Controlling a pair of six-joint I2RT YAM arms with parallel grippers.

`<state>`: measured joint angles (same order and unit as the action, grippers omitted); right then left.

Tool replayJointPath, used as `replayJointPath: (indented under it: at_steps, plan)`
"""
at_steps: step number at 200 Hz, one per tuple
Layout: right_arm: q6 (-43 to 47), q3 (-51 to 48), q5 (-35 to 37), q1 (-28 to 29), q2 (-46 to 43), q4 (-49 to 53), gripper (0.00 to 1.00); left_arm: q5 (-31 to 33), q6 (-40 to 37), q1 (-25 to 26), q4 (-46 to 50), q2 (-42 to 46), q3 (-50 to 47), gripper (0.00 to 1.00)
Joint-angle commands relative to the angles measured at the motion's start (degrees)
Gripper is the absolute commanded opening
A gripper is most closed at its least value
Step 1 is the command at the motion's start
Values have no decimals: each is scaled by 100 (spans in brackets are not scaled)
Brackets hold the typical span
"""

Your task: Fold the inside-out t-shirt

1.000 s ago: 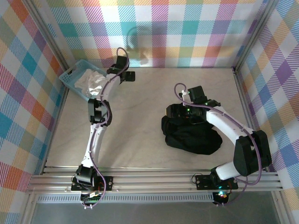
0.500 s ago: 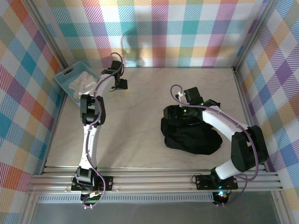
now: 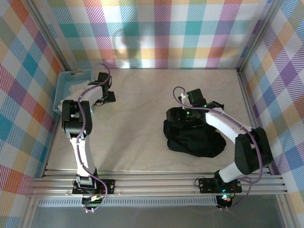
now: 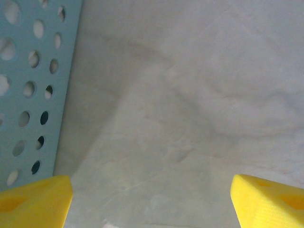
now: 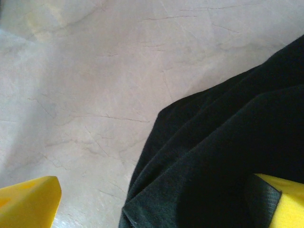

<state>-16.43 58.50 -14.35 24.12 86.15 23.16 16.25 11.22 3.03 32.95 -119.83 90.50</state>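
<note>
Right wrist view: my right gripper [image 5: 154, 202] is spread wide and grips nothing. The crumpled black cotton t-shirt [image 5: 223, 156] lies below it, filling the space from mid-gap out to one yellow fingertip, though I cannot tell whether that tip touches the cloth, and the other tip hangs over the bare pale marbled tabletop [image 5: 85, 71]. My left gripper [image 4: 152, 202] is also wide apart and empty above the tabletop, with the wall of the light-blue perforated plastic basket [image 4: 28, 71] just beside one fingertip and the t-shirt heap well apart from it.
</note>
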Motion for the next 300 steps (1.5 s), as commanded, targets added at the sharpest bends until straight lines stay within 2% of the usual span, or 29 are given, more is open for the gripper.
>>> replayJointPath:
  at_steps: [1, 16, 34, 47, 69, 85, 113, 138, 162, 190, 195, 208, 215, 229, 256, 285, 300]
  plan:
    - [285, 72, 468, 49, -399, 508, 100, 149, -2, -203, -187, 232, 56, 87]
    - [344, 115, 1059, 41, -711, 900, 100, -43, -59, -202, -169, 312, 182, 87]
    - [375, 73, 1618, 31, -1076, 1270, 100, -1055, 127, -102, -553, 729, -111, 87]
    - [287, -2, 1826, 27, -1327, 1458, 100, -1791, 310, 164, -1014, 1136, -570, 88]
    - [83, 48, 2136, 7, -1619, 2128, 99, -2869, 596, 933, -2074, 1834, -1577, 88]
    - [-160, 96, 2291, 5, -1820, 2800, 97, -3412, 643, 1701, -2621, 2237, -2237, 87]
    - [-697, -47, 2420, 6, -2298, 3706, 93, -4061, 438, 3170, -2877, 2607, -2900, 83]
    - [-962, -435, 2358, -8, -2554, 3721, 87, -4042, 382, 4076, -2891, 2516, -3104, 81]
    - [-983, -881, 2223, -42, -2289, 3105, 75, -3904, 387, 4271, -2776, 1924, -2807, 67]
    - [-836, -996, 2266, -110, -2116, 2256, 44, -4147, 399, 4368, -2854, 1525, -2462, 43]
    - [-762, -929, 2295, -130, -2111, 2146, 36, -4186, 400, 4373, -2851, 1486, -2417, 37]
    - [-560, -616, 2373, -140, -2150, 1887, 8, -4236, 420, 4373, -2815, 1395, -2266, 23]
    - [-408, -397, 2362, -143, -2212, 1746, 1, -4290, 400, 4360, -2763, 1378, -2172, 14]
    - [-160, 100, 2162, -144, -2383, 1432, 0, -4403, 369, 4300, -2657, 1524, -2001, 0]
    - [235, 1384, 1346, -144, -2472, 1042, 0, -4231, 407, 3929, -2673, 2619, -1934, 0]
    - [279, 2778, 349, -144, -2286, 788, 0, -2821, 190, 3745, -2565, 4168, -1641, 0]
    - [223, 3304, -55, -144, -2167, 574, 0, -2311, -40, 3743, -2579, 4717, -1375, 0]
